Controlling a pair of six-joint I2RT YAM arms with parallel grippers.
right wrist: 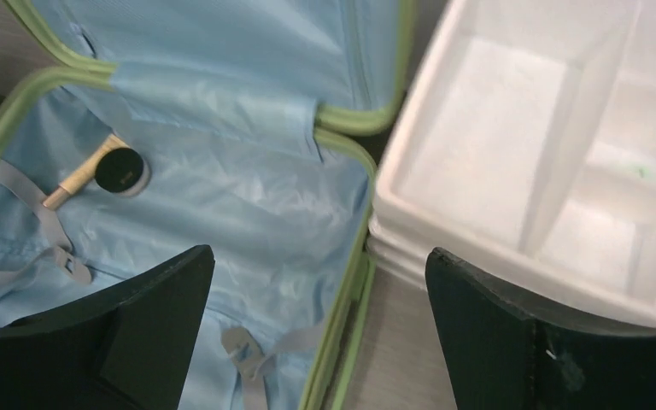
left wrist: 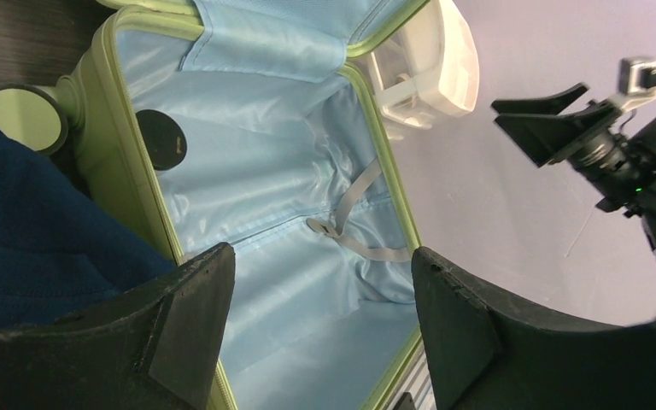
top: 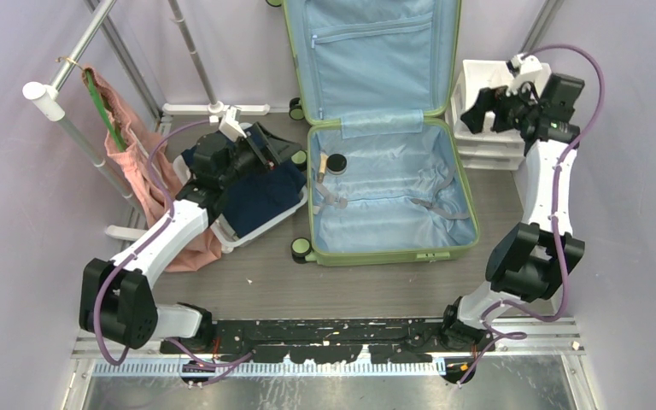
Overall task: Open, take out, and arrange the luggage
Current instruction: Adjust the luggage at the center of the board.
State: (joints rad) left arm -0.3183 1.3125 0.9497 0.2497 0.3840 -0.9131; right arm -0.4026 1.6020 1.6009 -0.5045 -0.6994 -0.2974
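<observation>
Suitcase (top: 393,196) lies open on the table (top: 248,282) between my two arms, a small black-lidded jar (top: 336,164) in its near half. My left gripper (left wrist: 320,282) hangs spread and empty above the blue clothes (top: 260,196). My right gripper (right wrist: 320,282) gapes wide, empty, over the white drawer unit (right wrist: 521,171).

Luggage (top: 384,205) lining: probably satiny cloth; drawer unit (right wrist: 478,154): smooth white plastic.
</observation>
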